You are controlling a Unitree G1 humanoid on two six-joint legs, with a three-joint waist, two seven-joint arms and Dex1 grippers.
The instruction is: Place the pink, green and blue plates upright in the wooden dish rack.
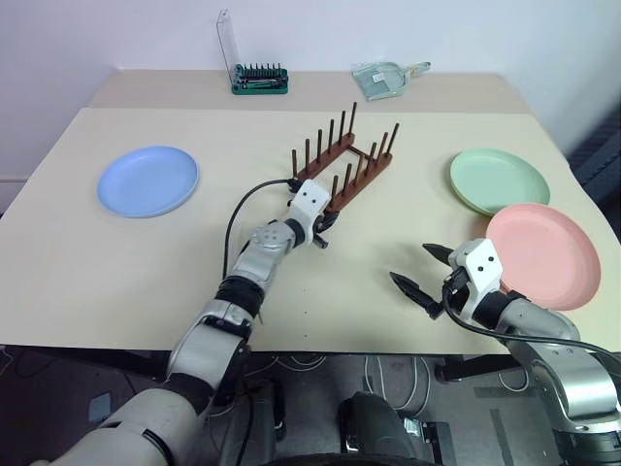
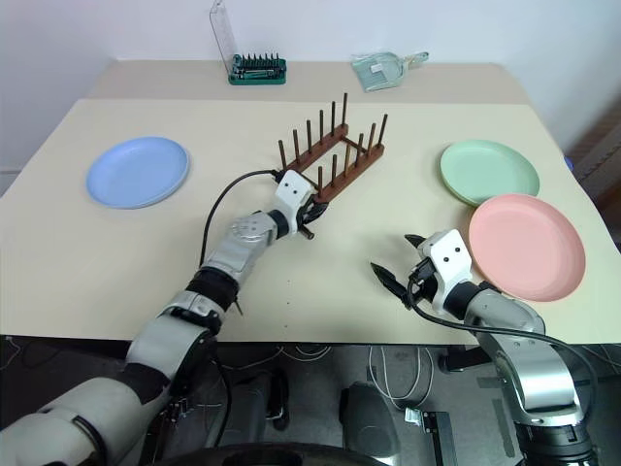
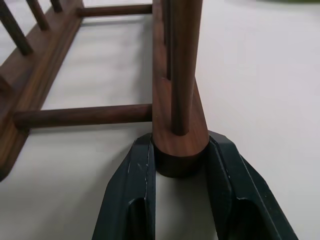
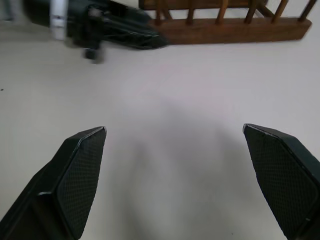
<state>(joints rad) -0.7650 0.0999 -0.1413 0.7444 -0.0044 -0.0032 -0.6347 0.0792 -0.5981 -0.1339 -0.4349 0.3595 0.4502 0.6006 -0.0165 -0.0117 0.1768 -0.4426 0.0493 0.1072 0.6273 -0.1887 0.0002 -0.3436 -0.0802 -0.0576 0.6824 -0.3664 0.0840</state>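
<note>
On the beige table, near its middle, the wooden dish rack stands at a slant with every slot between its upright pegs bare. None of the three plates is in it: the blue plate lies flat well off to the robot's left, while the green plate and the pink plate lie flat on the right side, the pink one overlapping the near edge of the green.

Reaching to the rack's near end, the left gripper has its two black fingers closed against the rounded end of one base rail, one finger pressed on either side of the wood, just below the first peg.

Well apart from the rack, the right gripper hovers over bare table beside the pink plate, its fingers spread wide with nothing between them.

Along the far edge of the table sit a green screwdriver-bit holder with its clear lid raised and bits standing in it, and a clear plastic packet
</note>
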